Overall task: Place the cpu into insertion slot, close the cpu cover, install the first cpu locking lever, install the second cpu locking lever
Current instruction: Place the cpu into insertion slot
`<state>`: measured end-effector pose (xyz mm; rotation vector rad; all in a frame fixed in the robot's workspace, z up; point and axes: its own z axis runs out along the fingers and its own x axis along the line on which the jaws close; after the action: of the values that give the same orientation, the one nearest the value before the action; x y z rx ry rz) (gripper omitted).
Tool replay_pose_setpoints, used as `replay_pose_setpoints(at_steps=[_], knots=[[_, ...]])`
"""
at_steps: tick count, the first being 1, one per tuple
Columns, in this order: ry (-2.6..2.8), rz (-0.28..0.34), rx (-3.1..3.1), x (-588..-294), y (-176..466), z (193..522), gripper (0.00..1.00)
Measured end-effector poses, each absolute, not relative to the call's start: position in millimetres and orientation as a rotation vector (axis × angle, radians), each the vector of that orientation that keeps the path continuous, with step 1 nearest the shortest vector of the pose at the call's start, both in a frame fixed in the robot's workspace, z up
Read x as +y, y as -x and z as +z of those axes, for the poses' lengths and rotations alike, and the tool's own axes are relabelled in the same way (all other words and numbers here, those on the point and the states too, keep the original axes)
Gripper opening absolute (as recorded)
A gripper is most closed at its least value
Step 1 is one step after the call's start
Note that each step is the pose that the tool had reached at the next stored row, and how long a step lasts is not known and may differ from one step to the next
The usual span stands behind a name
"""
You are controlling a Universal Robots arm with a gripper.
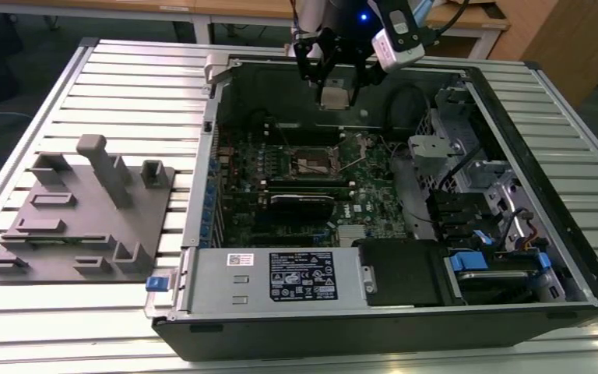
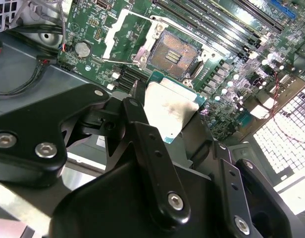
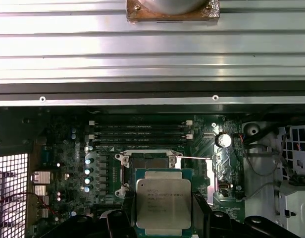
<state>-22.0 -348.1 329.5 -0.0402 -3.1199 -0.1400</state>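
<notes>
Aloft, black jaws clasp the square silver-grey cpu (image 3: 163,201).

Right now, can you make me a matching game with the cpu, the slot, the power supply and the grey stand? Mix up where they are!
Things:
1. cpu
2. slot
3. power supply
4. grey stand

Places:
A. on the table, at the exterior view's left of the case
B. held in the end effector
C. empty, on the green board
D. inside the case, white label on top

Pairs: 1-B, 2-C, 3-D, 4-A
</notes>
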Motion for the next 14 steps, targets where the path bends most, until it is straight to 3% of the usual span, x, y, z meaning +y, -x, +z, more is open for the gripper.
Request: replay_pose_setpoints(at_steps=[14], knots=[[0.040,-0.140,-3.120,-348.1,22.3,328.8,0.54]])
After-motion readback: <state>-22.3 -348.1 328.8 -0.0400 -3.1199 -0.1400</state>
